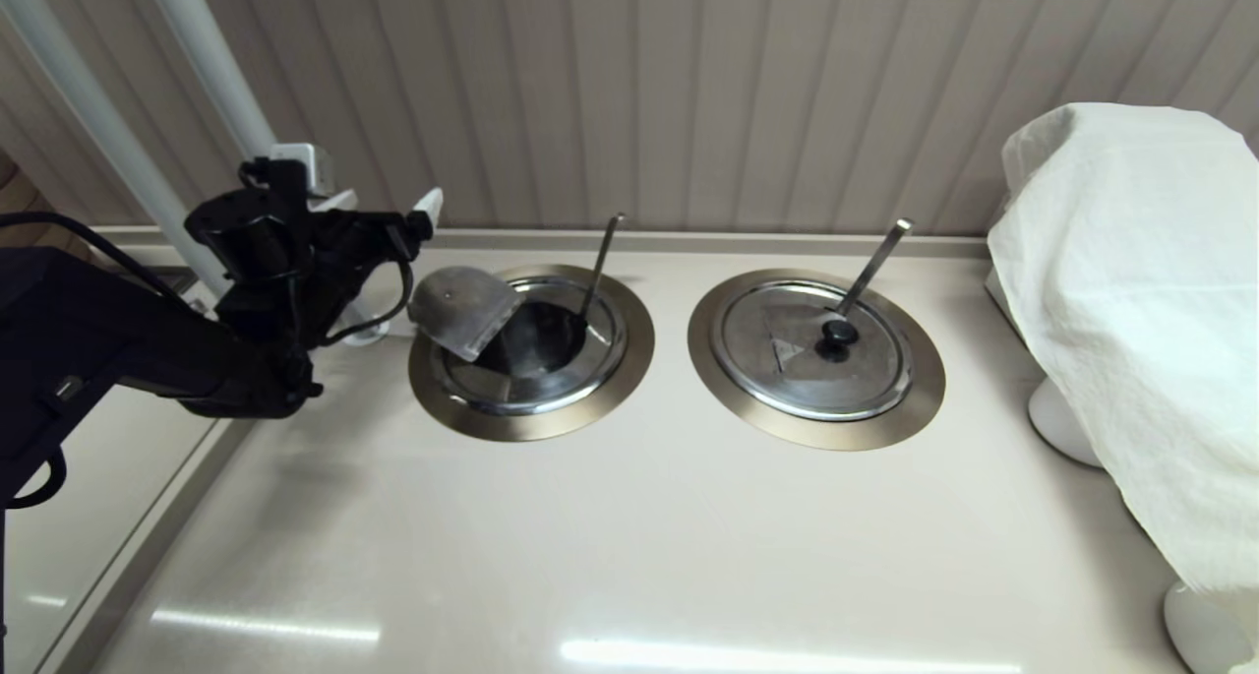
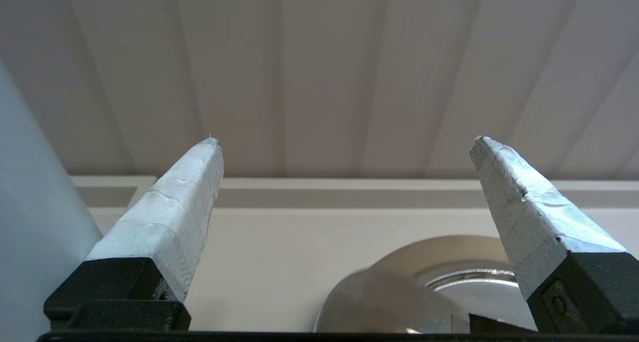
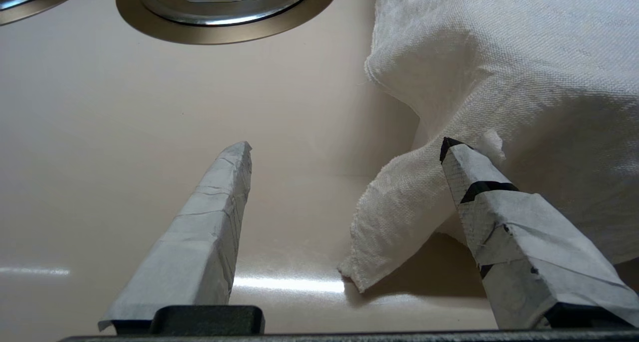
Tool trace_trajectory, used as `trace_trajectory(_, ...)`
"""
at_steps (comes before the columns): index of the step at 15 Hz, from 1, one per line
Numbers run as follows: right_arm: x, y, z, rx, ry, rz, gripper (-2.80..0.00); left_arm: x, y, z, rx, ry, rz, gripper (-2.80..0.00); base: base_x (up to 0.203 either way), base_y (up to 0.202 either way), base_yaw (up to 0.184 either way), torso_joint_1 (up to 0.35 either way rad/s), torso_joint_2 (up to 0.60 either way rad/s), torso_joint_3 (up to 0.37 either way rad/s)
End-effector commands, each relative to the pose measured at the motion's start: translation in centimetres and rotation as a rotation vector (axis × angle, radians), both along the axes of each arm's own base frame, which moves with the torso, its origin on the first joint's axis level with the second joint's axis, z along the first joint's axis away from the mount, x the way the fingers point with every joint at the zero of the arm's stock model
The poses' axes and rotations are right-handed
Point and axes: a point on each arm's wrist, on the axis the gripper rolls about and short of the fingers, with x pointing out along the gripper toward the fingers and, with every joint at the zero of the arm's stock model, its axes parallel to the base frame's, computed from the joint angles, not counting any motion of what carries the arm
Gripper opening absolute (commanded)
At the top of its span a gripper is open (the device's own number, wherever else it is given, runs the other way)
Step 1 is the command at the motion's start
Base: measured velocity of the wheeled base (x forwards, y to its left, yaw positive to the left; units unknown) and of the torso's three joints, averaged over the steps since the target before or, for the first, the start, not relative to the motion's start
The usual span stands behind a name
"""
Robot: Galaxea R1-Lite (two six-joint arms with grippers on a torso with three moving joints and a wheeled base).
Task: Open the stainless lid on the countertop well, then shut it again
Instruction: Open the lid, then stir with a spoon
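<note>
The countertop well (image 1: 531, 424) with its bronze-steel ring is the left one of two, and a thin rod (image 1: 602, 261) leans out of it. The stainless lid (image 1: 462, 310) stands tilted up over the well's left side, showing the dark inside; its black knob is hidden. My left gripper (image 1: 386, 204) hovers just left of and above the raised lid, open, touching nothing. In the left wrist view the gripper (image 2: 347, 147) is wide apart, with the lid (image 2: 394, 302) and ring (image 2: 449, 247) below it. My right gripper (image 3: 347, 150) is open and low over the counter, out of the head view.
The twin well (image 1: 920, 398) to the right has a closed lid (image 1: 777, 335) with a black knob (image 1: 838, 335) and a flat handle (image 1: 875, 256). A white cloth (image 1: 1131, 310) drapes something at the far right, close to my right gripper. White poles (image 1: 197, 54) stand behind the left arm.
</note>
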Motion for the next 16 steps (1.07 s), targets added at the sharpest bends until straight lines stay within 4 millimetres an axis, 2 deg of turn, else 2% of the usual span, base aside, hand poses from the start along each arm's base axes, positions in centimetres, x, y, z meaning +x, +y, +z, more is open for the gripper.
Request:
trace_trajectory(1, 0.0, 0.0, 0.0, 0.000, -0.001, -0.001, 0.00, -1.7, -1.3, 2.7, -0.013, -0.050, -0.039, 0.00, 0.000, 0.000, 0.000, 0.000, 0.00, 0.000)
trace_trajectory(2, 0.0, 0.0, 0.0, 0.000, -0.001, -0.001, 0.00, -2.4, -2.9, 3.0, -0.030, -0.022, -0.086, 0.00, 0.000, 0.000, 0.000, 0.000, 0.00, 0.000)
trace_trajectory(4, 0.0, 0.0, 0.0, 0.000, -0.001, -0.001, 0.00, -3.3, -5.9, 2.4, -0.040, 0.082, -0.176, 0.00, 0.000, 0.000, 0.000, 0.000, 0.00, 0.000)
trace_trajectory(5, 0.0, 0.0, 0.0, 0.000, -0.001, 0.001, 0.00, -3.5, -7.5, 1.6, -0.031, 0.141, -0.213, 0.00, 0.000, 0.000, 0.000, 0.000, 0.00, 0.000)
trace_trajectory(7, 0.0, 0.0, 0.0, 0.000, -0.001, -0.001, 0.00, -3.5, -9.2, -1.0, -0.001, 0.245, -0.258, 0.00, 0.000, 0.000, 0.000, 0.000, 0.00, 0.000)
trace_trajectory(10, 0.0, 0.0, 0.0, 0.000, -0.001, -0.001, 0.00, -2.6, -11.1, -4.5, 0.073, 0.321, -0.290, 0.00, 0.000, 0.000, 0.000, 0.000, 0.00, 0.000)
trace_trajectory(12, 0.0, 0.0, 0.0, 0.000, -0.001, 0.000, 0.00, -2.1, -13.3, -7.0, 0.104, 0.364, -0.325, 0.00, 0.000, 0.000, 0.000, 0.000, 0.00, 0.000)
trace_trajectory(14, 0.0, 0.0, 0.0, 0.000, -0.001, 0.001, 0.00, -0.4, -15.0, -9.5, 0.163, 0.368, -0.304, 0.00, 0.000, 0.000, 0.000, 0.000, 0.00, 0.000)
trace_trajectory(16, 0.0, 0.0, 0.0, 0.000, -0.001, -0.001, 0.00, 1.9, -16.6, -11.0, 0.197, 0.326, -0.253, 0.00, 0.000, 0.000, 0.000, 0.000, 0.00, 0.000)
